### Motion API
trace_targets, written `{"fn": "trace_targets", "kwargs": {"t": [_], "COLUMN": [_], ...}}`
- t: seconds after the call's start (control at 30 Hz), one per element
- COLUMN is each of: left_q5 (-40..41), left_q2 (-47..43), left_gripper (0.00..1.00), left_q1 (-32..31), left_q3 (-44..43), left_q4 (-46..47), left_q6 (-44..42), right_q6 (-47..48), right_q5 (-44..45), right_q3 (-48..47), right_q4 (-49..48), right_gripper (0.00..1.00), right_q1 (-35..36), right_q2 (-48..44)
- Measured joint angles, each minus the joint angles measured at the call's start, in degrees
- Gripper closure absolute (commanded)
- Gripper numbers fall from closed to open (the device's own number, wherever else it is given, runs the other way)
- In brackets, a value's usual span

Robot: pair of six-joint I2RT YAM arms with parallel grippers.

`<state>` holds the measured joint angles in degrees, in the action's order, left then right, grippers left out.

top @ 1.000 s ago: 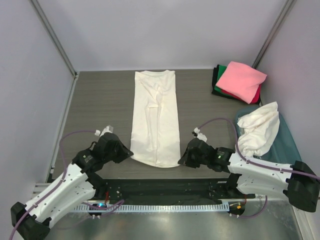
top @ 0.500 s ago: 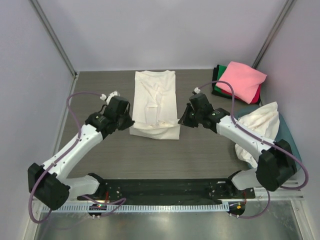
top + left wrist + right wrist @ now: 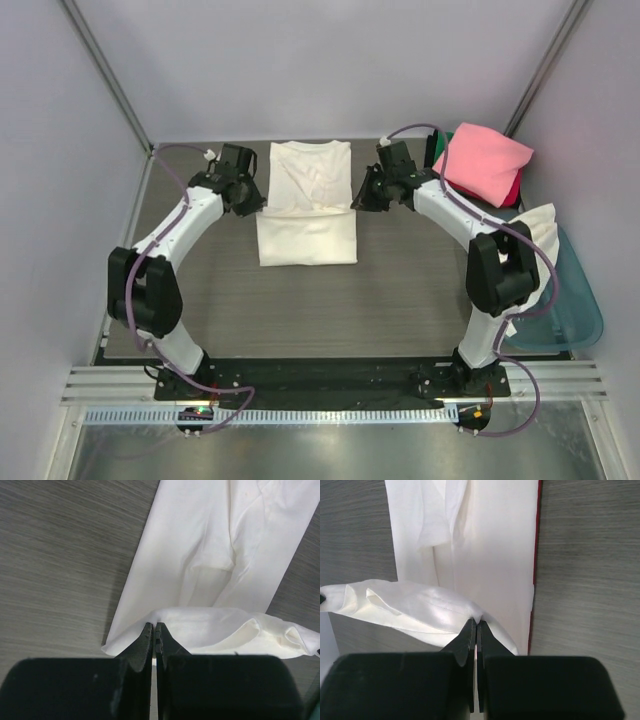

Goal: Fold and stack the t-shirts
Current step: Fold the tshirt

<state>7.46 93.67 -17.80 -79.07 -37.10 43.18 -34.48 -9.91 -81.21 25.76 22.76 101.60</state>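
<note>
A cream-white t-shirt [image 3: 307, 210] lies folded into a long strip at the table's middle back, its near end doubled over toward the collar. My left gripper [image 3: 257, 199] is shut on the left corner of that lifted hem [image 3: 210, 625]. My right gripper [image 3: 357, 199] is shut on the right corner of the hem [image 3: 420, 611]. The hem hangs between the two grippers, just above the shirt's lower layer [image 3: 200, 545]. A stack of folded shirts stands at the back right, pink [image 3: 482, 162] on top, red, green and black under it. Another cream-white shirt [image 3: 520, 255] lies crumpled on the tub.
A teal plastic tub [image 3: 565, 305] stands at the right edge under the crumpled shirt. Grey walls and metal posts close the back and sides. The dark wood-grain table [image 3: 200, 300] shows bare in front of the shirt.
Both grippers have carried the shirt's near hem away from the front edge toward the collar, so the shirt now lies folded about in half. Both arms are stretched far out.
</note>
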Motion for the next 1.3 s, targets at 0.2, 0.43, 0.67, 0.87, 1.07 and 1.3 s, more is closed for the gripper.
{"fn": "trace_targets", "kwargs": {"t": [0.2,0.43,0.67,0.87,1.07,1.3], "left_q5": [-3.0,-4.8,-6.1,-6.9,-8.3,-10.9], "left_q2": [8.2,15.9,21.4,25.2,28.8,38.8], "left_gripper": [1.00,1.00,1.00,1.00,0.96,0.62], "left_q1": [1.9,2.9,4.2,4.8,5.2,6.7], "left_q3": [-6.2,-11.6,-16.4,-19.5,-23.0,-40.6], "left_q4": [0.4,0.6,0.4,0.1,-0.7,-8.3], "left_q6": [-1.5,-2.8,-3.4,-3.8,-4.6,-5.0], "right_q6": [1.3,2.1,2.7,2.7,2.7,3.1], "right_q5": [-2.6,-4.3,-5.7,-6.3,-7.0,-8.2], "right_q3": [-4.5,-8.0,-11.8,-13.3,-16.3,-31.9], "right_q4": [0.1,0.4,0.6,0.6,1.0,6.5], "right_gripper": [0.99,0.99,0.99,0.99,0.94,0.44], "right_q1": [-1.7,-2.9,-3.9,-4.4,-4.7,-5.8], "right_q2": [7.0,11.6,16.0,18.4,21.2,31.0]}}
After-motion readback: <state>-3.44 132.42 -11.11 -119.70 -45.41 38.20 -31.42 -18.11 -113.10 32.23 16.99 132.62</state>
